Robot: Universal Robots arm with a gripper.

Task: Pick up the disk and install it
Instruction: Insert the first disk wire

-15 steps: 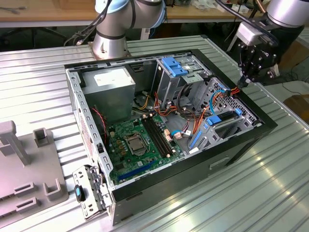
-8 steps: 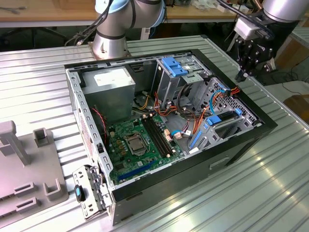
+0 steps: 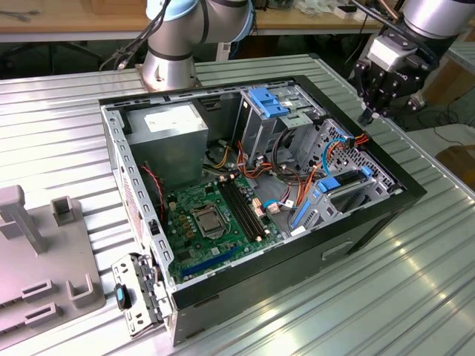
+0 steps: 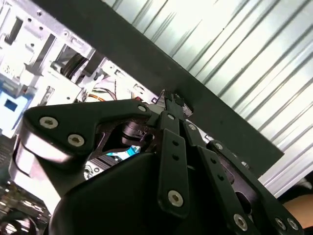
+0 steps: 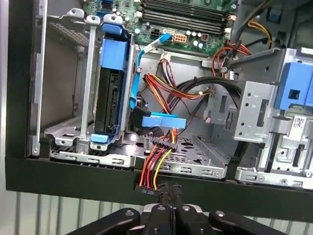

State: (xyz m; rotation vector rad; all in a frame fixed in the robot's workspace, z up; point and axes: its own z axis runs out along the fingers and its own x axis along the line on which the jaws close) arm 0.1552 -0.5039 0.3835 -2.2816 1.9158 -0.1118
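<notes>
The disk (image 5: 110, 93), a dark body in a bright blue carrier, stands on edge in a slot of the grey metal drive cage (image 5: 68, 132) inside the open computer case (image 3: 371, 215). In the exterior view its blue carrier (image 3: 335, 182) shows near the case's wall on the exterior view's right. My gripper (image 3: 369, 115) hangs above that wall's outer edge, apart from the disk. In both wrist views the fingers (image 5: 167, 196) are pressed together, and I see nothing between them. Their tips (image 4: 168, 100) sit beside a black power plug (image 5: 146, 188) with red, orange and yellow wires draped over the case's rim.
A flat blue cable (image 5: 161, 121) and wire bundles (image 5: 171, 90) lie next to the cage. The motherboard (image 3: 211, 219) and power supply (image 3: 167, 137) fill the case. A grey fixture (image 3: 44, 259) stands on the ribbed metal table (image 3: 386, 297) at the exterior view's left.
</notes>
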